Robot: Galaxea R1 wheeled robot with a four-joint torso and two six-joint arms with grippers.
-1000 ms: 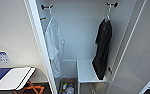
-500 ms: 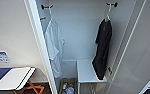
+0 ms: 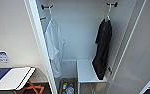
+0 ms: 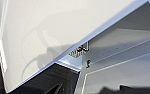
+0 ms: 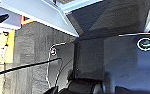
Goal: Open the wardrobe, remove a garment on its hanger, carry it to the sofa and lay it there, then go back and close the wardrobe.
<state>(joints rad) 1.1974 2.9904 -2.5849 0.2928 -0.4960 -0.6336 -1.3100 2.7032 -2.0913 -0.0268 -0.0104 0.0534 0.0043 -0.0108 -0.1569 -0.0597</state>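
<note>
The wardrobe point(image 3: 78, 37) stands open in the head view, its left door point(image 3: 38, 45) swung out edge-on and its right door point(image 3: 141, 50) open at the right. Inside on the right the garment point(image 3: 102, 50), a limp black shirt, hangs from the hanger point(image 3: 107, 15), whose hook sits on a dark peg near the top. The shirt's hem reaches down to a white shelf point(image 3: 87, 71). In the left wrist view a white wardrobe door panel point(image 4: 53, 32) lies close to the camera.
A white shirt point(image 3: 53, 45) hangs on the left side of the wardrobe. Bottles sit in a box point(image 3: 67, 88) on the wardrobe floor. A white and blue board on orange legs point(image 3: 13, 78) stands at lower left. Dark grey carpet point(image 5: 33, 45) shows in the right wrist view.
</note>
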